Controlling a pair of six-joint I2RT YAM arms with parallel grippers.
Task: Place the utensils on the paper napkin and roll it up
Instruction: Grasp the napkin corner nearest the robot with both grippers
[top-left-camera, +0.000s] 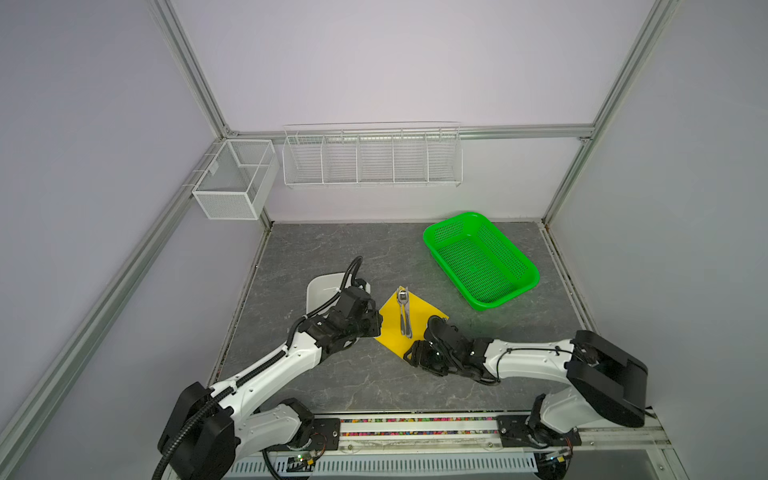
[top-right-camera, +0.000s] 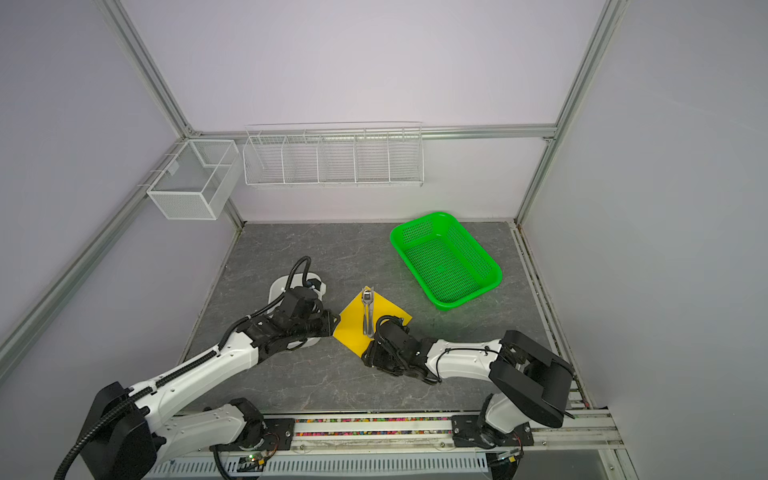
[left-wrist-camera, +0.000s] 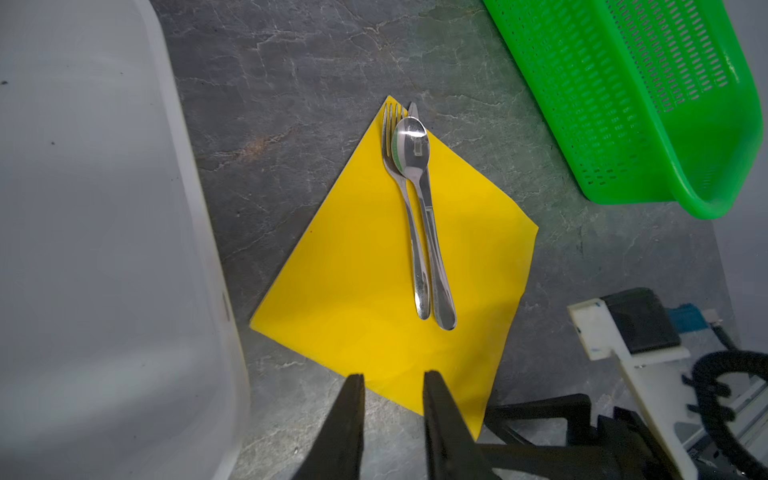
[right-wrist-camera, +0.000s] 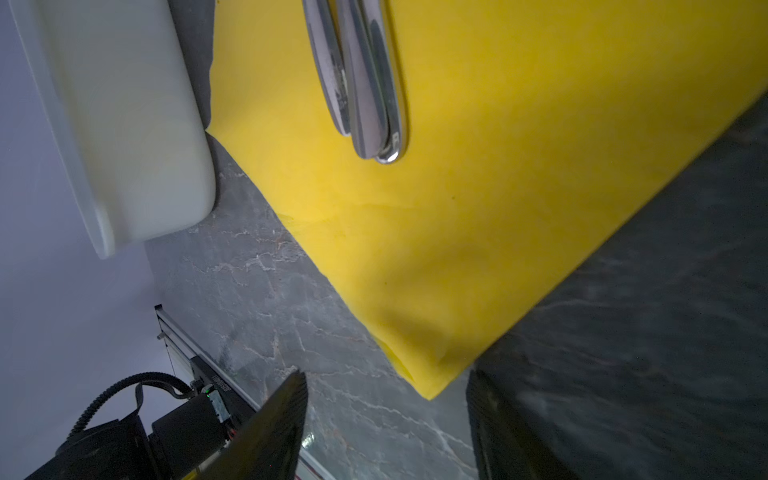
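Lying as a diamond near the middle of the grey marbled tabletop (top-left-camera: 332, 257), one bright yellow square paper napkin (top-left-camera: 388, 328) carries three slim silver metal utensils (left-wrist-camera: 434, 257) stacked along its far-to-near diagonal. They are one fork (left-wrist-camera: 390, 124), one spoon (left-wrist-camera: 409, 141) on top and one knife (left-wrist-camera: 413, 110) underneath. Their heads reach the napkin's far corner, and the three handle ends lie together, short of its near corner.

One white oblong plastic tray (left-wrist-camera: 104, 208) stands just beside the napkin's left corner. One green perforated plastic basket (left-wrist-camera: 602, 104) lies well apart, toward the far right.

The left claw (left-wrist-camera: 392, 380) is released. Its two black fingers (left-wrist-camera: 353, 415) stand a narrow gap apart over the napkin's near-left edge, grasping nothing. The right claw (right-wrist-camera: 386, 374) is released too, its jaws wide, with the napkin's near corner just ahead of the gap between them.

Two white wire racks (top-left-camera: 372, 160) hang on the walls beyond the tabletop.
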